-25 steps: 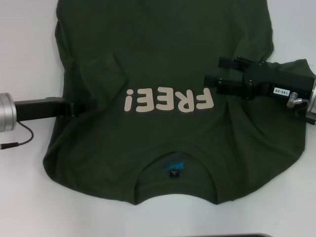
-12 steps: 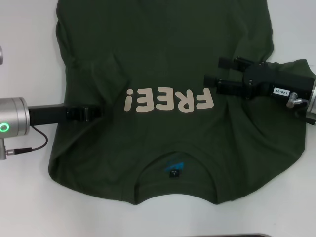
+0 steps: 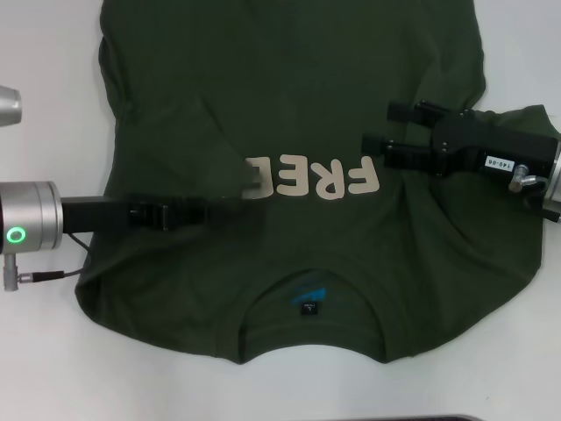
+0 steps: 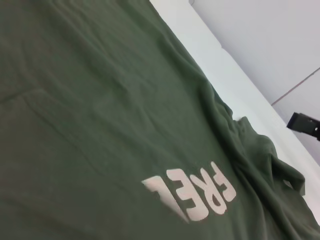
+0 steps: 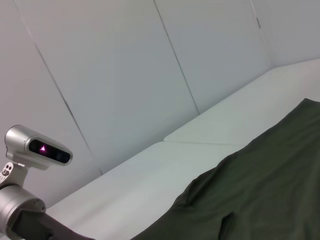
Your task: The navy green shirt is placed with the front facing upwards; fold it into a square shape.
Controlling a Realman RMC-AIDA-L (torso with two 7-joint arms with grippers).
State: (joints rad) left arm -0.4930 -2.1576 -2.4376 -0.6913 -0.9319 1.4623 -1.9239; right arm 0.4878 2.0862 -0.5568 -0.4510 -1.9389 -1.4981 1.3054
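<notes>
Navy green shirt (image 3: 289, 105) lies front-up on the white table (image 3: 44, 53), left gripper (image 3: 230, 203) releasing its folded sleeve beside the lettering (image 3: 329, 178), right gripper (image 3: 379, 132) spread open.

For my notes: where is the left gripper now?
In the head view, the left gripper lies over the navy green shirt, at its left side beside the lettering.

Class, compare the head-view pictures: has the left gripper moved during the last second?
Yes. The left gripper has travelled toward the shirt's middle, dragging fabric over the end of the FREE! lettering, which was fully visible before.
</notes>
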